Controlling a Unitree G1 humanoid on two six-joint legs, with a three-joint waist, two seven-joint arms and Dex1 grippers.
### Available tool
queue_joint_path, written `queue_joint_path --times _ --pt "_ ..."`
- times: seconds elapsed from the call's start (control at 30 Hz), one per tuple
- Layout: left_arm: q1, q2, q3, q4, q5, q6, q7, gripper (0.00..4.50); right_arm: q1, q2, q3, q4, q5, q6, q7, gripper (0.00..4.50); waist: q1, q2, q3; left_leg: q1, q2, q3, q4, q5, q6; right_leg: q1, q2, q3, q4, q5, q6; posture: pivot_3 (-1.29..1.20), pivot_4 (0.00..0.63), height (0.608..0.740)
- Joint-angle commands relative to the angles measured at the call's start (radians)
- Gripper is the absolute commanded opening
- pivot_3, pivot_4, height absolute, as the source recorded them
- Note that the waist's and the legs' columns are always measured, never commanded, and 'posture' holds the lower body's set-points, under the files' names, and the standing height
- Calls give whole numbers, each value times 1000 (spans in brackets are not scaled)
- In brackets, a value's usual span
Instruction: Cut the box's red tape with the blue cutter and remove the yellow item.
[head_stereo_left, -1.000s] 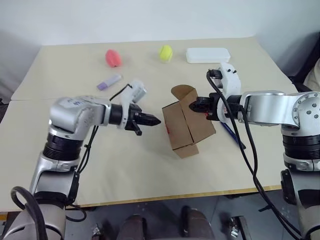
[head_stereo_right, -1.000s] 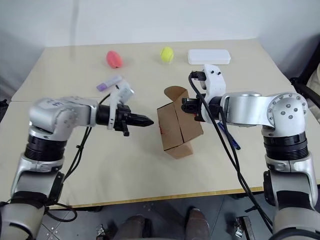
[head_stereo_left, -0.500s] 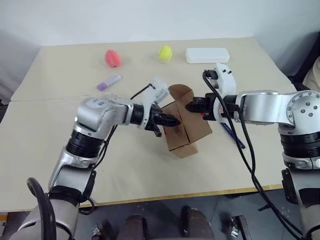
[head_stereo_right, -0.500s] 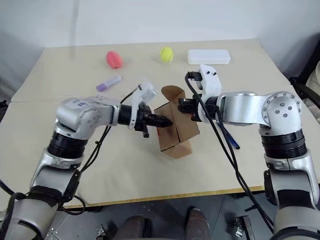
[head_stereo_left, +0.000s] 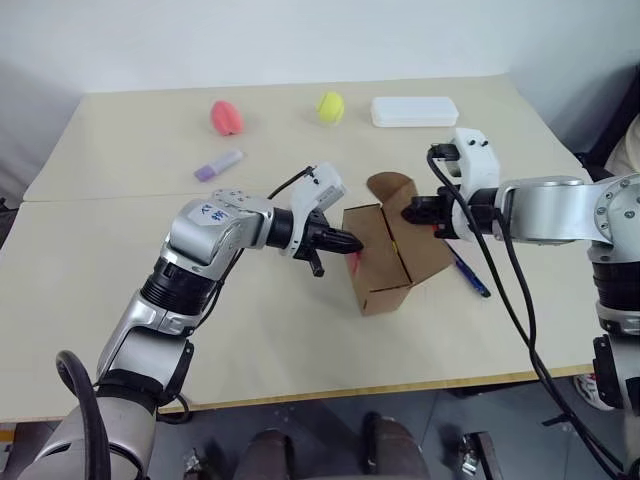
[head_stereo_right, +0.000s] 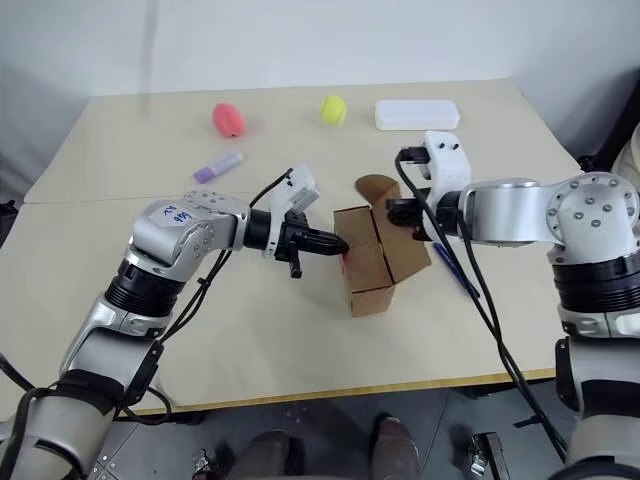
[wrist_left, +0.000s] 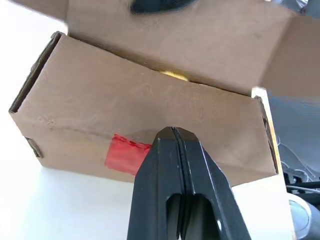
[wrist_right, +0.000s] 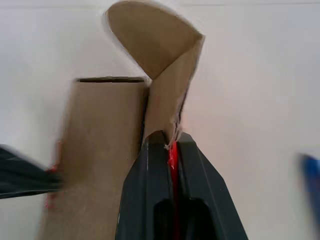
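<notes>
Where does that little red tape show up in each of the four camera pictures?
Left eye view: red tape on the cardboard box's left face, at the left gripper's tip.
Right eye view: same spot, left face of the box.
Left wrist view: red patch low on the box wall, just beside the shut gripper.
Right wrist view: red sliver on the box wall at the left gripper's tip.
Shared landmark: the box's rounded open flap.

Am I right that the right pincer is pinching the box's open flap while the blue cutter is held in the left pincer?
Not quite. The right pincer does pinch the flap of the box, but the blue cutter lies on the table beside the box, as the left eye view shows. The left pincer is shut, empty, with its tip at the red tape.
</notes>
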Motion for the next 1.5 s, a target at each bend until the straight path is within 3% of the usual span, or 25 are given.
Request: queue_joint_path --times 0.03,0.23,0.4,0.63,0.73,1.03,1.2,1.33,1.43,1.5 --pt "30 3 -44 13 37 12 -1 0 -24 8 -8 29 -115 44 72 57 0 0 0 0 0 0 0 0 0 0 0 0 0 0 0 0 150 740" --pt "47 -13 -51 -15 34 26 9 0 -49 67 -49 26 -214 116 159 57 0 0 0 0 0 0 -1 0 0 -1 0 0 0 0 0 0 150 740" --pt "75 16 -57 -59 26 63 7 0 14 61 -81 12 -347 171 220 57 2 0 0 0 0 0 -1 0 0 0 0 0 0 0 0 0 150 740" --pt "166 183 -92 -189 26 133 -33 0 109 14 -92 -9 -555 213 416 57 4 3 2 0 0 1 -3 0 1 -1 0 -1 -2 0 0 0 150 740" --pt "182 204 -90 -197 36 140 -22 0 118 32 -101 -11 -611 235 482 57 9 -1 4 -14 0 1 3 0 0 -13 0 0 0 0 0 0 150 740" --pt "154 125 -21 -137 42 116 40 0 131 116 -119 -62 -763 272 605 57 11 -1 4 -13 0 2 1 0 0 -13 0 -1 1 1 1 0 150 740" --pt "62 64 168 -110 -91 194 18 0 105 149 -146 -80 -829 307 646 57 1 -1 4 -13 0 2 1 0 -1 -13 0 -1 2 1 1 0 150 740" --pt "9 65 231 -133 -187 258 -31 0 98 166 -162 -91 -874 326 678 57 -1 -1 4 -12 0 2 -1 0 -1 -13 0 -1 2 1 1 0 150 740" --pt "-26 46 234 -125 -210 262 -31 0 99 171 -164 -98 -903 328 702 57 1 -1 4 -12 0 2 -1 0 -1 -13 0 -2 2 1 1 0 150 740" --pt "-35 27 160 -119 -177 219 -37 0 101 175 -165 -104 -916 328 711 57 1 -1 4 -12 0 2 0 0 -1 -13 0 -1 2 1 1 0 150 740"
